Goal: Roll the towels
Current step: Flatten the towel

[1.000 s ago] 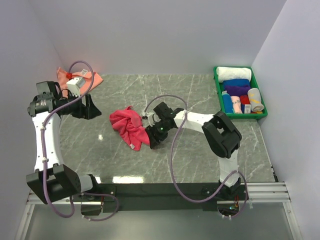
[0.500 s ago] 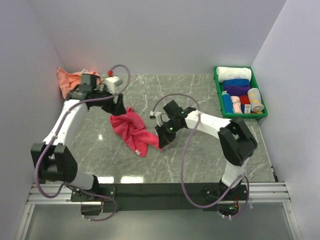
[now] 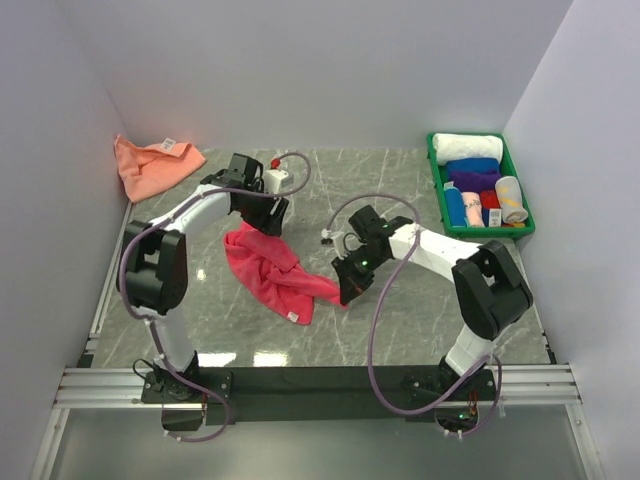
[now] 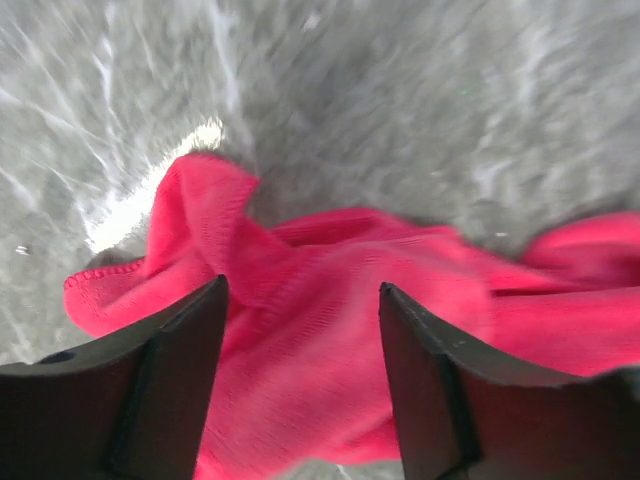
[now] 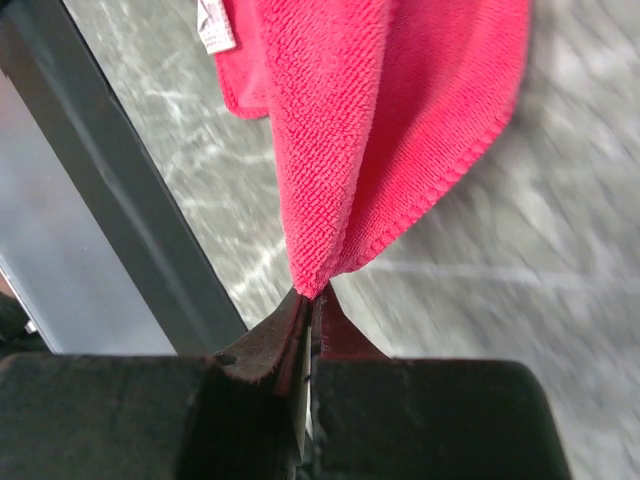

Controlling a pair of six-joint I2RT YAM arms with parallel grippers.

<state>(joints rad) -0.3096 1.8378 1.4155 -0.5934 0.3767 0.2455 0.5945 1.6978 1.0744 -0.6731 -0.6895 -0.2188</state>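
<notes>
A crimson pink towel [image 3: 268,268] lies crumpled and stretched out on the grey marble table. My right gripper [image 3: 345,291] is shut on its right corner; the wrist view shows the cloth [image 5: 370,120] pinched at the fingertips [image 5: 312,295]. My left gripper [image 3: 272,224] hovers open over the towel's far end, with the pink cloth [image 4: 330,340] spread below and between its fingers [image 4: 302,290]. I see no contact between those fingers and the cloth. A salmon orange towel [image 3: 150,165] lies flat in the far left corner.
A green tray [image 3: 436,178] at the far right holds rolled towels, among them white [image 3: 467,147], blue [image 3: 472,165] and purple [image 3: 473,182]. White walls close the table on three sides. A metal rail [image 3: 300,380] runs along the near edge.
My left arm swung from the far left corner to above the pink towel. My right gripper shut on the towel's corner and dragged it right and nearer, stretching the cloth out.
</notes>
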